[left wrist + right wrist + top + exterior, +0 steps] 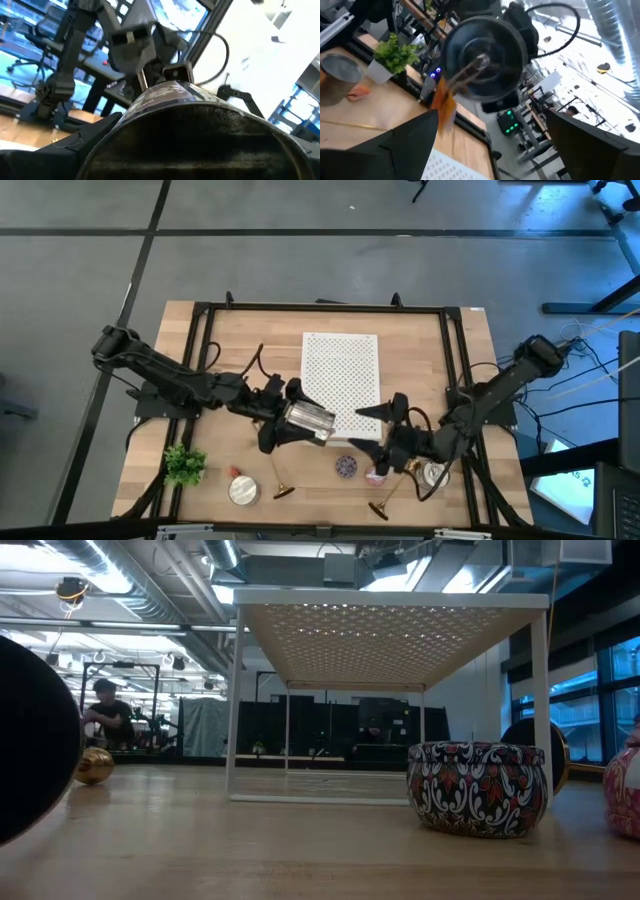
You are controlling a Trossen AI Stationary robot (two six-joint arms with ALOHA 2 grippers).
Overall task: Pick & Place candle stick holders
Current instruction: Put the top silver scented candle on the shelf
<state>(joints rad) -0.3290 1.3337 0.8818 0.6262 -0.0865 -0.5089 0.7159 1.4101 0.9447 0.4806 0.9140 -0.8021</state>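
Brass, polished and thin-stemmed: the two candle stick holders both lie on their sides on the counter, near its front edge.

Left holder: it lies just right of a round silver tin, apart from it. No end effector is on it.

Left end effector: it sits above the counter's middle, behind that holder. Its fingers are spread wide around a shiny cylindrical can, carried on its side. It is therefore occupied with something other than the task's own pieces.

Right holder: it lies close to a small pink piece, with its flared base towards the counter's front edge. Whether the two touch cannot be told.

Right end effector: it hangs by the front edge of the white perforated rack. Its fingers are wide apart and hold nothing.

Handling, as a judgement:
- Each holder looks light, rigid and metal, so crushing is unlikely.
- The polish suggests a slippery surface.
- A lying holder would probably roll in an arc about its round base if nudged.
- The stem is the natural place to grip, taken crosswise near its middle.
- The flared base and the small cup at either end would stop it sliding out of the grip lengthwise.
- Pinching the base rim seems the poorer choice, being thin and slick.

Markings: no brand, label or legible writing shows on the holders, the tins or the rack. A patterned tin in the low view carries ornament only.
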